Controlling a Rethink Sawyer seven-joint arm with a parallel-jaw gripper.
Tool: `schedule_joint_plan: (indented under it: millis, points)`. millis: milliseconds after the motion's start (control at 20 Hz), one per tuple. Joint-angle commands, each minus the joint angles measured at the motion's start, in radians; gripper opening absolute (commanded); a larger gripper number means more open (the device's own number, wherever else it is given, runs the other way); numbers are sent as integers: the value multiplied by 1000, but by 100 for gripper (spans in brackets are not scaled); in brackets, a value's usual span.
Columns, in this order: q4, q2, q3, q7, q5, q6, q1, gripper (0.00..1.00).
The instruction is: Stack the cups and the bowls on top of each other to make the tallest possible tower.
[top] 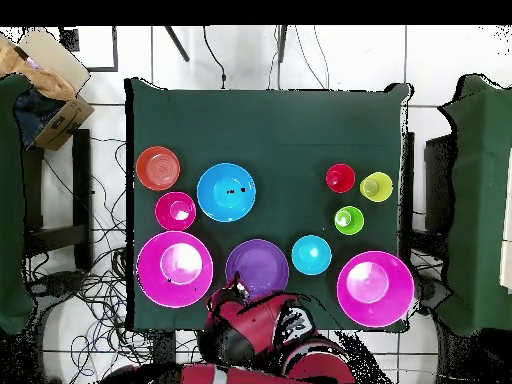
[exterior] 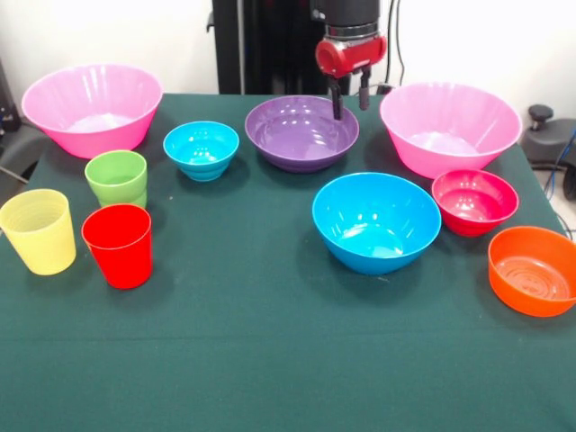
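**Ten empty vessels on the green cloth, nothing stacked**

From where I stand across the table point(exterior: 270, 360), every bowl and cup sits alone and open side up, and each one looks empty.

Along the far edge there is a large pink bowl point(exterior: 92, 108) at one corner, then a small cyan bowl point(exterior: 201, 149), the purple bowl point(exterior: 301, 133), and the second large pink bowl point(exterior: 450, 128). Nearer to me is the blue bowl point(exterior: 376, 221), with the small crimson bowl point(exterior: 474, 202) just beside it and the orange bowl point(exterior: 534, 270) close to the table's edge.

The three cups cluster on the other side: the light green cup point(exterior: 117, 178) behind, the red cup point(exterior: 118, 245) in front of it, and the yellow cup point(exterior: 38, 230) off to the side, near but apart.

The gripper point(exterior: 349, 97) hangs over the far rim of the purple bowl, its two dark fingers point(exterior: 336, 99) standing apart with a gap between them and holding nothing. From above, the arm point(top: 250, 335) reaches in from the table's edge by the purple bowl.
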Motion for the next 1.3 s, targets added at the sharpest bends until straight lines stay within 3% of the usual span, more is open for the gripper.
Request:
schedule_joint_plan:
  millis: [50,300,600,800,950,1300]
  points:
    - [-85,50,62,72,-111,-23,-68,100]
    - [-52,7,146,59,-178,52,-150,100]
    - [-73,31,99,78,-169,10,-111,100]
    - [-117,89,0,90,-112,-47,-17,100]
    - [-136,113,-28,106,-84,-34,25,100]
    - [-120,80,50,117,-100,62,-31,100]
